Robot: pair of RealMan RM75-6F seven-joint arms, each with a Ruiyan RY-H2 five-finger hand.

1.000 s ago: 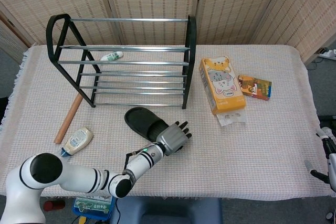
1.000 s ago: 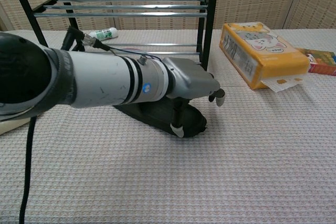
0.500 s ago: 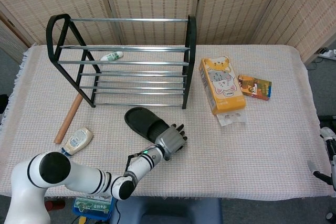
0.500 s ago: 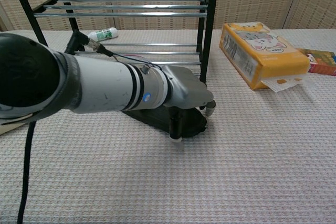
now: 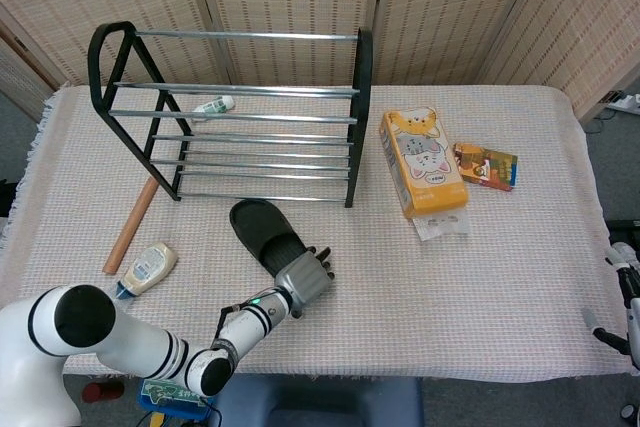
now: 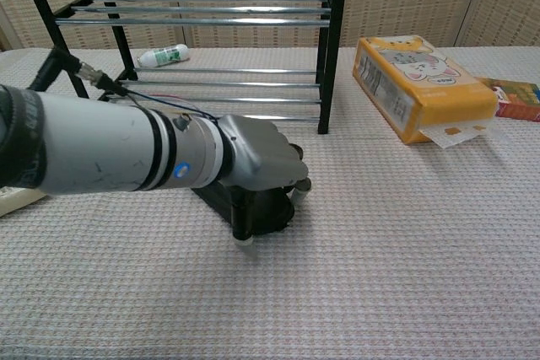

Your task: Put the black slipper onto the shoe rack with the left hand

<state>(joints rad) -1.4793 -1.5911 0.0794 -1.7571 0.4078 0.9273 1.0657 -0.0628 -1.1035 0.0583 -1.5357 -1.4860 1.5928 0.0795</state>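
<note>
Your left hand [image 5: 303,280] is low on the counter [image 5: 480,287], right on top of the toe end of the black slipper [image 5: 262,232]. In the chest view your left hand [image 6: 257,166] covers the slipper's near end, with the fingers curled down over it and one fingertip touching the cloth in front. It looks like the hand is clamped on the black slipper [image 6: 253,208], but you cannot see how tight the hold is. The slipper's heel end sticks out behind the hand, pointing toward the shoe rack [image 5: 235,117]. The slipper lies flat on the counter, not on the rack.

The shoe rack stands just past the slipper, farther from you than the hand. Its shelves are shiny bars with black ends. A small white bottle [image 5: 212,105] lies under the bars, near the rack's left end. In the chest view the same white bottle [image 6: 163,56] shows behind the arm.

To the left of your hand lie a squeeze bottle [image 5: 148,267] and a wooden stick [image 5: 132,224]. Off to the right of your hand is an orange box with cats on it [image 5: 421,161], and beyond that a small colourful box [image 5: 485,166].

Your right hand [image 5: 620,292] is only a sliver at the far right edge. You cannot tell how its fingers are.
</note>
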